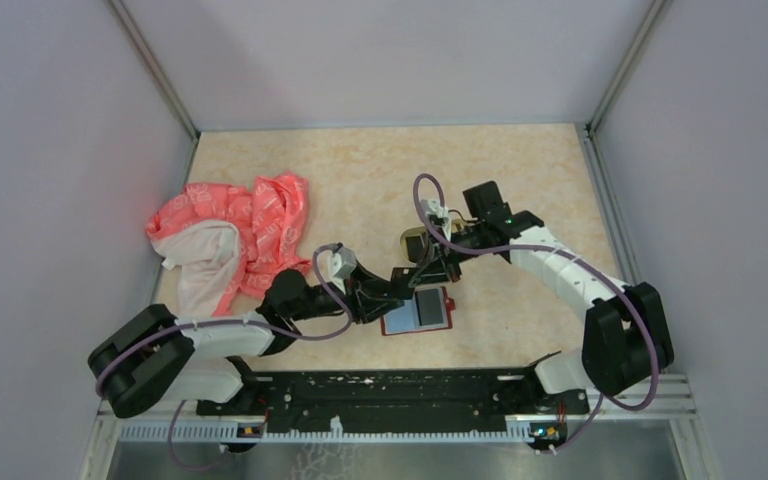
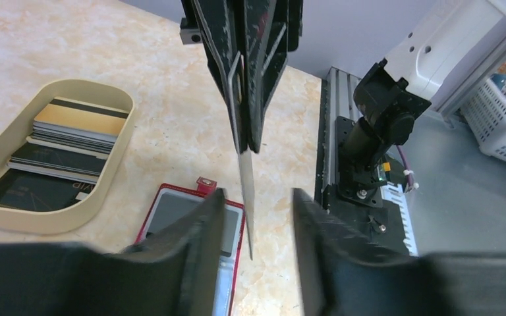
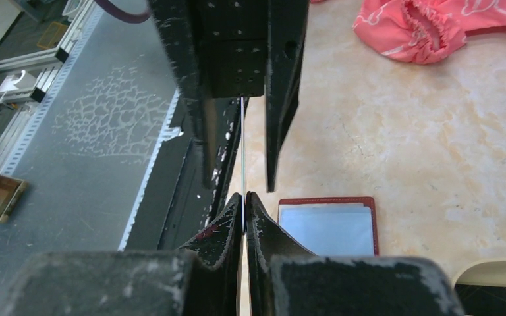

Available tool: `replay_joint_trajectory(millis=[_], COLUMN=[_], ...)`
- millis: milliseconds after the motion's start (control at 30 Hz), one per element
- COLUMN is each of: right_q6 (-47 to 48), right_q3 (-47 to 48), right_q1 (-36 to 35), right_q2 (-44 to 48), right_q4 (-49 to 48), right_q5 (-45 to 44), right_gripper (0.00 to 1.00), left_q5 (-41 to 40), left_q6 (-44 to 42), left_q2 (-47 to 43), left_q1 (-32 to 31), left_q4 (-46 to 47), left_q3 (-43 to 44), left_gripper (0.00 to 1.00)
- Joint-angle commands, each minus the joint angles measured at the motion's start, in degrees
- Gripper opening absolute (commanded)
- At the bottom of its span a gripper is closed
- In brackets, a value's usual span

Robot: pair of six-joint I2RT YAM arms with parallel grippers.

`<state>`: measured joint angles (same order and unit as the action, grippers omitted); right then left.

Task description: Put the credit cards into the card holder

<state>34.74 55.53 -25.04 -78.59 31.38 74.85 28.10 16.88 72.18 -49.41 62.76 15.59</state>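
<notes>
OK, status: right pincer (image 3: 244, 201) is clamped on one thin greyish plastic card (image 2: 246, 191), held roughly level, free end pointing toward the left pincer. In the left wrist view the card drops from top centre of the frame to well below the middle.

Left pincer (image 2: 258, 197) has its jaws apart, one finger on each side of that card. There is a gap on both sides and I see no contact. Right wrist view agrees: card edge-on in the centre line, left fingers flanking it in the upper half.

The small red leather-like card holder (image 1: 397, 320) lies open and flat on the table, centre of the top view, just below the two pincers. A pale grey-blue rectangle shows inside it, and I can't tell whether that is a card or a window.

The oval tan tray (image 2: 46, 220) sits at left in the left wrist view, near the holder but not touching it. It carries the remaining cards (image 2: 59, 148) overlapped: dark ones with pale stripes and a gold-tan one at the far end.

A crumpled pink cloth (image 1: 235, 235) lies left of centre in the top view, well apart from the holder.
</notes>
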Motion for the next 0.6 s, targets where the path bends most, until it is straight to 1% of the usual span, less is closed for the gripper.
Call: replay_joint_trajectory(millis=[0,33,100,133,267,300,367,433,567], right_q6=[4.60,4.71,5.17,5.55,9.02,10.08,11.03,10.82,9.23], right_q3=[2.94,2.93,2.94,3.04,4.86,5.32,5.57,5.30,4.96], right_q1=[-1.22,-1.32,-1.33,-1.33,-1.33,-1.33,-1.33,-1.33,-1.37], right_q2=[-0.57,-0.57,-0.53,-0.47,-0.28,-0.20,0.18,0.41,-0.09], right_q4=[2.86,2.92,3.34,3.63,7.37,8.50,9.29,8.83,7.49], right_q5=[1.94,1.90,1.65,1.31,-1.74,-2.69,-3.95,-4.26,-4.95], right_gripper=[0.00,0.00,0.00,0.03,0.29,0.33,0.35,0.35,0.34], left_q5=[0.43,0.39,0.50,0.65,1.27,1.48,1.85,1.81,1.48], left_q6=[0.50,0.73,1.11,1.14,1.17,1.06,0.73,0.61,1.10], left_q2=[1.56,1.79,2.02,1.96,1.17,0.99,0.52,0.46,0.50], left_q1=[-0.16,-0.16,-0.16,-0.16,0.00,0.08,0.10,0.19,0.34], left_q4=[2.87,2.77,2.59,2.44,-1.42,-3.04,-7.29,-9.44,-9.20], left_q3=[2.35,2.48,2.47,2.43,2.48,2.69,3.28,3.62,3.48], left_gripper=[0.41,0.31,0.08,0.00,0.00,0.00,0.00,0.00,0.00])
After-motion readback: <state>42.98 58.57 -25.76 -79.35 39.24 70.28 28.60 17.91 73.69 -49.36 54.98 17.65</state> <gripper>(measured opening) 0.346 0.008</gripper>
